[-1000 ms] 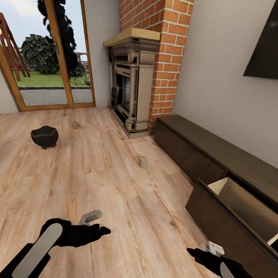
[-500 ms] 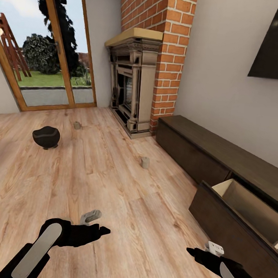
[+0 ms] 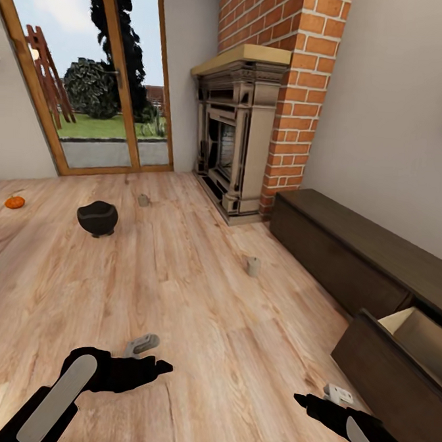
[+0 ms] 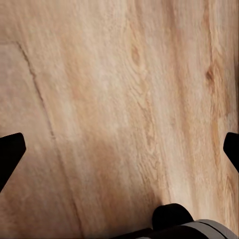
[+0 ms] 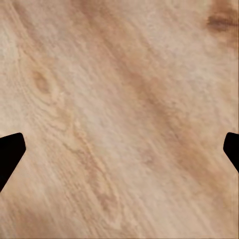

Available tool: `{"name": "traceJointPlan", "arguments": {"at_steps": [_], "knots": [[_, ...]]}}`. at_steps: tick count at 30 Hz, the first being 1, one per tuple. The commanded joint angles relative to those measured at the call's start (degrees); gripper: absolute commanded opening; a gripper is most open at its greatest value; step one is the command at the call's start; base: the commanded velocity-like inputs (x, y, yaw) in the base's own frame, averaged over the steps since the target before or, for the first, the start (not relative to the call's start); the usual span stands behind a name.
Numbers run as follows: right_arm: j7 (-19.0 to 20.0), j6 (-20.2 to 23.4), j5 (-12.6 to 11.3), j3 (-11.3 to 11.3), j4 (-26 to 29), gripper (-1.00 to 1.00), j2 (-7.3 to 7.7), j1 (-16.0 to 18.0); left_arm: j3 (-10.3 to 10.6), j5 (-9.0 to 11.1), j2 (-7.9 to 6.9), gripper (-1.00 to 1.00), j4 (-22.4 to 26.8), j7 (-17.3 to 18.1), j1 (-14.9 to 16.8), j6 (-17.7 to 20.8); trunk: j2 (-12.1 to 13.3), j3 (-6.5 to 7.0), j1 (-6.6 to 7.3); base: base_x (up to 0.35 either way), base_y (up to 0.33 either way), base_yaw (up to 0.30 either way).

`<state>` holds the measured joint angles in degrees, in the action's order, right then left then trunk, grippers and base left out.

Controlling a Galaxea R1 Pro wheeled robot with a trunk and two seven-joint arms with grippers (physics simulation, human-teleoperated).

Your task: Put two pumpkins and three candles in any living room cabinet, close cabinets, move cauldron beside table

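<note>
Here the cauldron [image 3: 97,217] sits near a pumpkin [image 3: 14,202] on floor [image 3: 194,324].

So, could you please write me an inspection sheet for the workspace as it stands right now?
Surface: light wood plank floor.
Job's things: one pumpkin on the floor at far left; black cauldron upright on the floor; two small grey candles standing on the floor; dark-brown cabinet along the right wall, one drawer pulled open.
Clutter: nothing seen.
Grippers: left gripper open, empty; right gripper open, empty.
Cables: nothing seen.
Surroundings: brick chimney with fireplace, glazed door to a garden.
</note>
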<state>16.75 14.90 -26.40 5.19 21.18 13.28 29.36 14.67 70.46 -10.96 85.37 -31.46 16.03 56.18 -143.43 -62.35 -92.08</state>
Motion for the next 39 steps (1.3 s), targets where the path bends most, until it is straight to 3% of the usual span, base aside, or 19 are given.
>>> {"name": "traceJointPlan", "arguments": {"at_steps": [1,5,11,24,26,31,36,39], "knots": [[-0.3,0.2,-0.6,0.4,0.1,1.0,0.05,0.0,0.1,0.6,-0.06,1.0,0.0,-0.6,0.1,0.0,0.0,-0.05,0.0,0.081,0.008,0.289],[-1.0,0.2,-0.6,0.4,0.1,1.0,-0.01,0.0,0.0,0.5,-0.12,1.0,0.0,-1.8,0.1,0.0,0.0,-0.05,0.0,0.038,0.004,0.29],[-1.3,0.2,-0.6,0.4,0.1,1.0,-0.22,0.0,-2.6,0.6,0.15,1.0,-0.1,-6.8,0.1,0.0,0.0,-0.05,0.0,0.005,0.001,0.29],[-3.7,-0.1,-0.5,0.4,0.1,1.0,-1.19,0.0,-3.4,0.3,-0.06,1.0,-0.4,-7.9,0.1,-0.1,0.0,-0.05,0.0,0.037,0.0,0.289],[-3.9,-0.8,-0.5,0.4,0.1,1.0,-1.64,0.0,-3.4,-1.6,0.01,1.0,-0.7,-7.9,0.1,-0.1,0.0,-0.05,0.0,0.26,0.0,0.188],[-6.0,-2.5,-0.3,0.6,0.4,1.0,-2.7,0.0,-3.4,-9.2,0.53,1.0,-1.6,-7.7,0.1,-1.5,0.0,-0.05,0.0,0.292,0.0,0.053],[-13.1,-2.0,1.0,1.2,1.1,1.0,-5.26,0.0,-3.3,-11.1,0.64,1.0,-1.7,-7.4,0.1,-2.4,0.0,-0.05,0.0,0.198,0.0,0.008],[-20.6,1.1,2.7,2.5,2.0,1.0,-8.13,0.1,-3.3,-11.3,0.61,1.0,-1.7,-7.3,0.1,-2.6,0.0,-0.05,0.0,0.157,0.0,0.002]]}}
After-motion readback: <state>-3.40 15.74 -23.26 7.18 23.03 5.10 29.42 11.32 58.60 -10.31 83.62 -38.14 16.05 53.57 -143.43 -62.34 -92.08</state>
